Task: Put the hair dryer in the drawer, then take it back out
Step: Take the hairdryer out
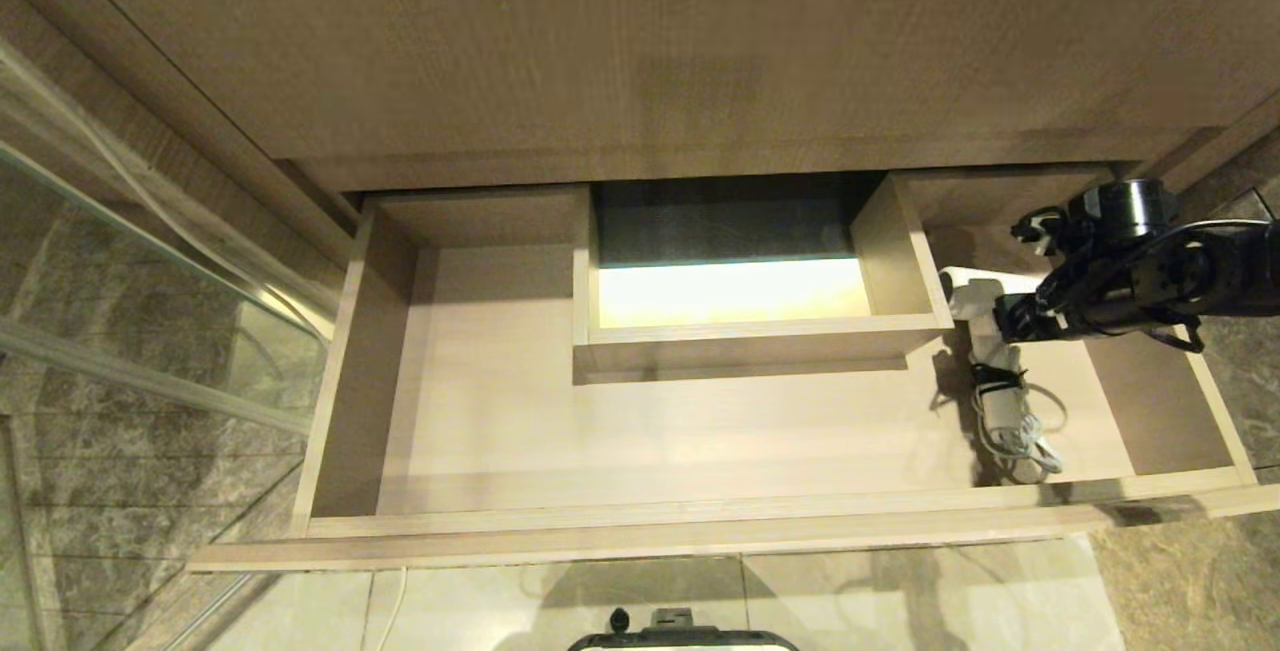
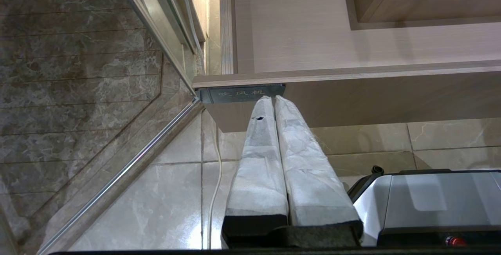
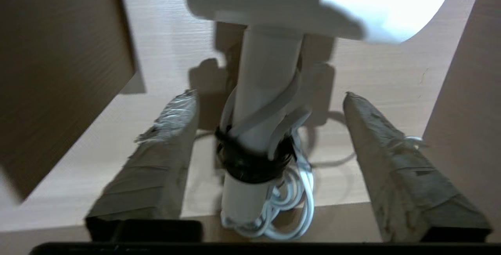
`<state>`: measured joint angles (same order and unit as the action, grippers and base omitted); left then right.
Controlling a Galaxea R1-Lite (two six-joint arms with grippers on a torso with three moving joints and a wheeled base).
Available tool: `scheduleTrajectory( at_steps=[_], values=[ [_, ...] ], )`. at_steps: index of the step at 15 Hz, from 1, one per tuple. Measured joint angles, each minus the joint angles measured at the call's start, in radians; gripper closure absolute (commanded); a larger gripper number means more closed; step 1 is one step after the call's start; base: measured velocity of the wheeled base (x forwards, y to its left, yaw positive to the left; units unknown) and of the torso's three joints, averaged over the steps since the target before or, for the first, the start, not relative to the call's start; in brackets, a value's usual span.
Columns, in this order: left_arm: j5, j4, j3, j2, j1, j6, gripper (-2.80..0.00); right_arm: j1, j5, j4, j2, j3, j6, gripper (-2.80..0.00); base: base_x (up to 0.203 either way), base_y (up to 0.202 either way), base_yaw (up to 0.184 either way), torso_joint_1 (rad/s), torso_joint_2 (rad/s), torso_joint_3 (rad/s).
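One hair dryer [image 3: 258, 102] in drawer [image 1: 640, 516], between spread fingers of right pincer [image 3: 270, 102], unclamped

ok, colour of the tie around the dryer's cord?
Black tie on the white hair dryer; clearest in the right wrist view.

Drawers: one drawer [image 1: 500, 401], pulled open.
Boxed cutouts: one cutout [image 1: 760, 336], mid-back of the drawer.
Hair dryers: one hair dryer [image 1: 985, 331], right of frame.
Coiled cords: one cord [image 1: 1020, 431].
Labels: one label [image 2: 240, 93], drawer front.
Grippers in view: two, left gripper [image 2: 273, 100] and right gripper [image 3: 270, 98].
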<state>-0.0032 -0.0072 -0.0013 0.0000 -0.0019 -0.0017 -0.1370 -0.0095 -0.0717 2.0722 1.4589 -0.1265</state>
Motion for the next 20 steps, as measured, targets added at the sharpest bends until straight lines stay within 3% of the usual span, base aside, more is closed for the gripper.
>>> scheduleTrajectory(
  at_steps=[10,20],
  values=[
    [0.0,0.0,0.0,0.0,0.001,0.0,0.0,0.001,-0.009,-0.002,0.101,0.047,0.107,-2.8,0.0,0.0,0.0,0.0,0.0,0.0],
    [0.0,0.0,0.0,0.0,0.0,0.0,0.0,0.008,-0.004,0.006,0.192,0.138,0.139,-2.8,0.0,0.0,0.0,0.0,0.0,0.0]
  ],
)
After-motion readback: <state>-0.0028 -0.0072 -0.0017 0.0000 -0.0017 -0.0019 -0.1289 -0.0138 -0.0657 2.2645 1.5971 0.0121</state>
